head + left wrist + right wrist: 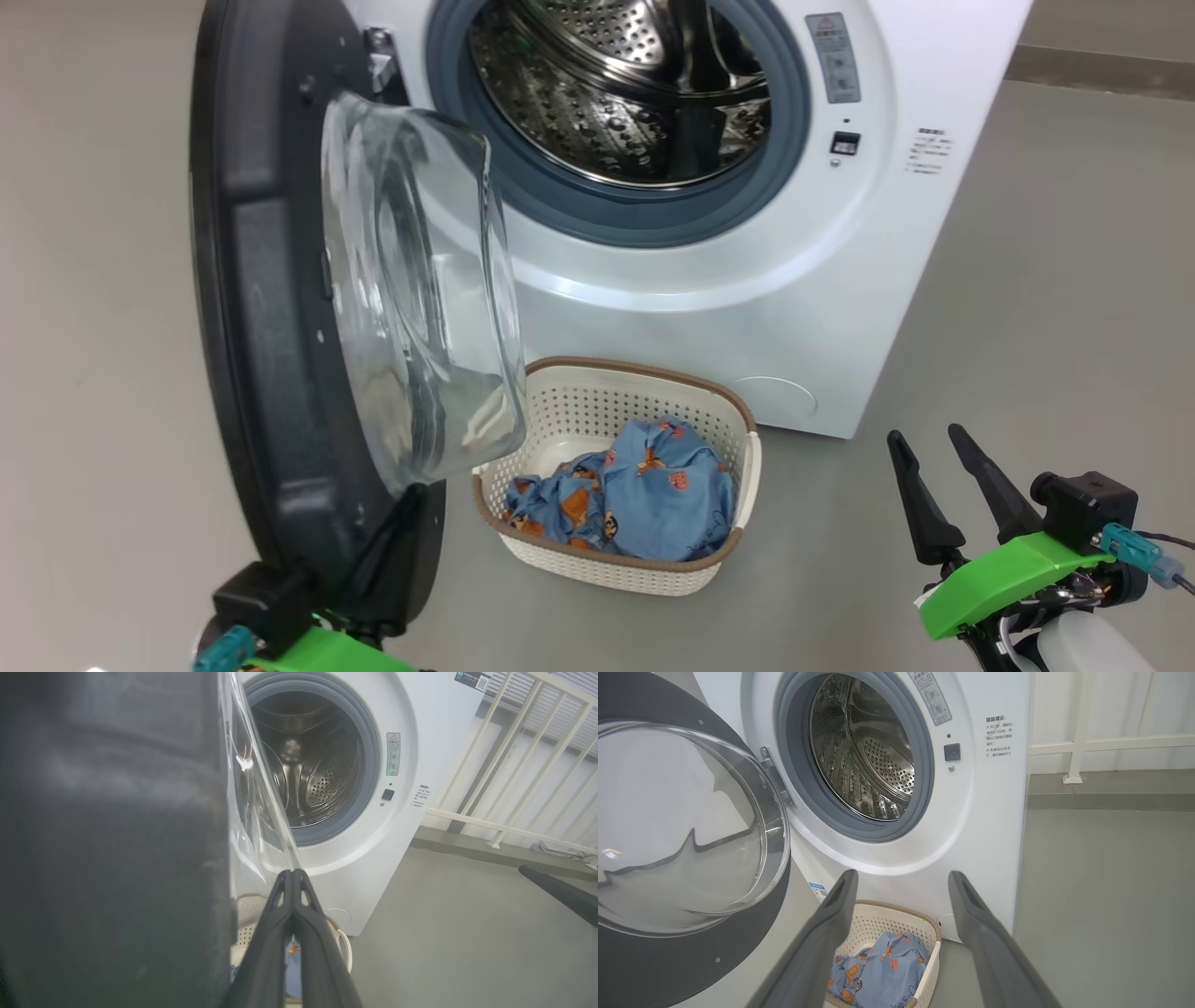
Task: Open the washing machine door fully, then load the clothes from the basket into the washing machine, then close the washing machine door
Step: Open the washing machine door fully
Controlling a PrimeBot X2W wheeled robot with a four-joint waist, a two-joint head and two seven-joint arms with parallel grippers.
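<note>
Reading this as door-push: left gripper [401,527], 7 o'clock, pinched shut and empty against the washing machine door [261,280]; right gripper [926,437], 4 o'clock, gaping empty, staged for clothes [653,495] in the basket [607,411] at 6 o'clock.

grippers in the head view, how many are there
2. Left gripper, shut, lower left by the door's bottom; right gripper, open, lower right over the floor.
</note>
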